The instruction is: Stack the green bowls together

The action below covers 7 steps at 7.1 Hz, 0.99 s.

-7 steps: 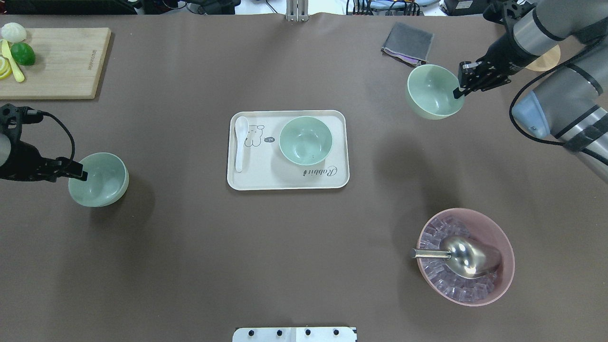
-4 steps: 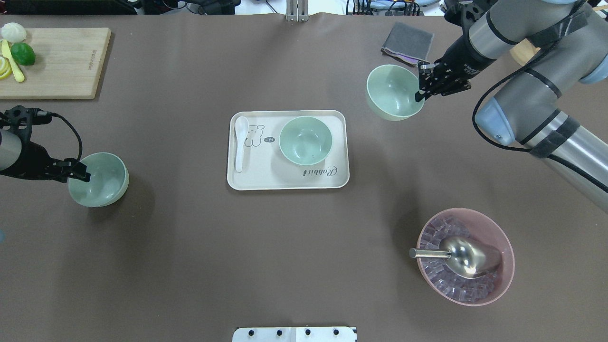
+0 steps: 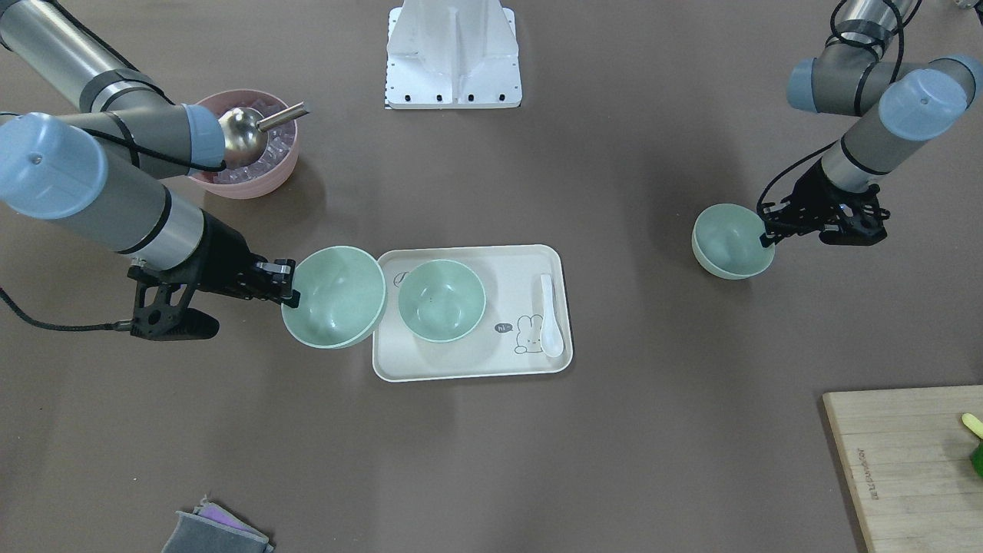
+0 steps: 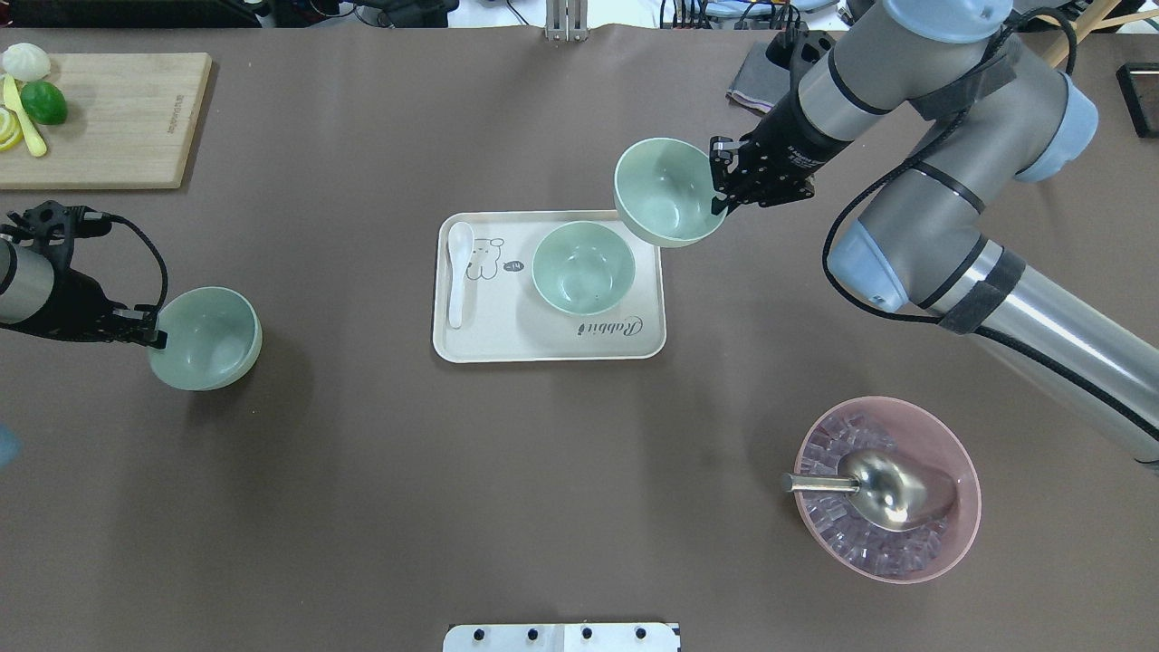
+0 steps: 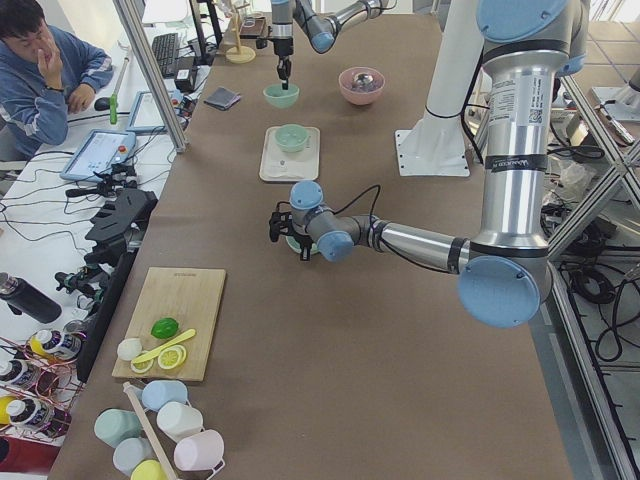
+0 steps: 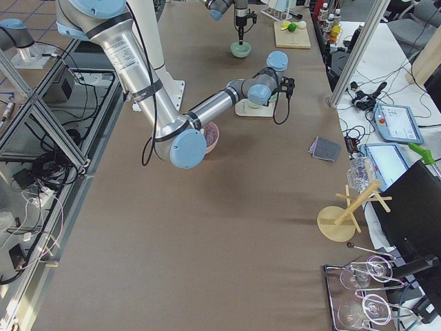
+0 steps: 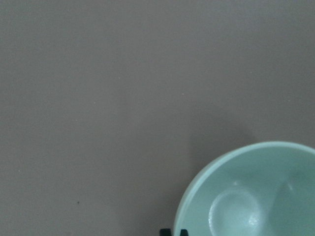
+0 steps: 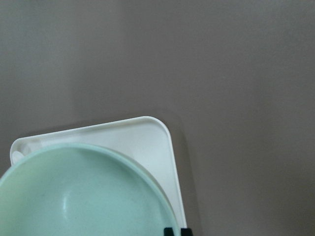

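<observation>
Right gripper (image 4: 722,192) is clamped on the rim of the first green bowl (image 4: 665,192), one finger inside the bowl and one outside, gripping it at the edge nearest the arm. That bowl sits mouth up and hangs over the corner of the tray (image 4: 507,349) that's far from the robot and on its right. The wrist camera looks down past the bowl onto that tray corner, so it looks to be held up in the air.

Right next to it, the second green bowl (image 4: 582,268) sits upright on the tray, on the tray's right half. The two bowls look almost rim to rim from overhead, but they aren't nested. A white spoon (image 4: 459,272) lies along the tray's left end.

Over on the other side, the left gripper (image 4: 156,337) is pinched on the rim of the third green bowl (image 4: 206,338), well away from the tray out on the brown table (image 4: 362,507). Honestly can't tell if that one is resting on the table or lifted a bit.

Other stuff: a pink bowl (image 4: 967,471) of ice with a metal scoop (image 4: 892,489) is near the robot on its right. A wooden cutting board (image 4: 118,118) is in the far left corner, and a gray cloth (image 4: 751,83) pokes out behind the right arm.
</observation>
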### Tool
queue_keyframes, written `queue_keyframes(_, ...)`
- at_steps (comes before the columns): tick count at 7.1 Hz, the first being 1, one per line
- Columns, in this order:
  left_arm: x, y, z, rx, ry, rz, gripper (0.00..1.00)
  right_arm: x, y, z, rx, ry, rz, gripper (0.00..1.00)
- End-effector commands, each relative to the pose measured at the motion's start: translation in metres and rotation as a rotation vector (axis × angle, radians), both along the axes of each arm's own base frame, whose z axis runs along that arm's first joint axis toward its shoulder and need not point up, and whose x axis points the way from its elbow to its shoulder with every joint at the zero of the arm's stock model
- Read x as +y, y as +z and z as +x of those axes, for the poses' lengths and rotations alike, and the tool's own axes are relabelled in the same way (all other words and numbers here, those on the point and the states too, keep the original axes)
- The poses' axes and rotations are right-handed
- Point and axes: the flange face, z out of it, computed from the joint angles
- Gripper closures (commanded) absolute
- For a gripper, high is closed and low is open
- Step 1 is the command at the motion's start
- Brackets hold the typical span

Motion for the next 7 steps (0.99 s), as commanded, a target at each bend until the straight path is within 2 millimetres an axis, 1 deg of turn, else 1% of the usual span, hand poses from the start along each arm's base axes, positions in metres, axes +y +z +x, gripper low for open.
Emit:
queue_keyframes(1, -0.012, -0.055, 0.016, 0.097, 0.012, -0.008, 1.00, 0.017, -0.024, -0.042, 0.015, 0.054, -0.020, 1.00)
queue_keyframes(2, -0.027, -0.093, 0.029, 0.141, -0.004, 0.014, 1.00, 0.023, -0.033, -0.059, 0.025, 0.072, -0.013, 1.00)
queue_keyframes(3, -0.036, -0.119, 0.037, 0.168, -0.004, 0.040, 1.00, 0.024, -0.028, -0.070, 0.046, 0.094, -0.011, 1.00)
queue_keyframes(4, -0.044, -0.147, 0.048, 0.204, -0.031, 0.016, 1.00, 0.027, -0.026, -0.079, 0.055, 0.092, -0.011, 1.00)
queue_keyframes(5, -0.042, -0.180, 0.083, 0.220, -0.029, -0.034, 1.00, 0.035, -0.021, -0.089, 0.066, 0.077, -0.016, 1.00)
queue_keyframes(6, -0.047, -0.210, 0.095, 0.227, -0.041, -0.061, 1.00, 0.042, -0.017, -0.096, 0.073, 0.065, -0.018, 1.00)
queue_keyframes(7, -0.052, -0.229, 0.101, 0.232, -0.054, -0.082, 1.00, 0.044, -0.014, -0.103, 0.079, 0.061, -0.018, 1.00)
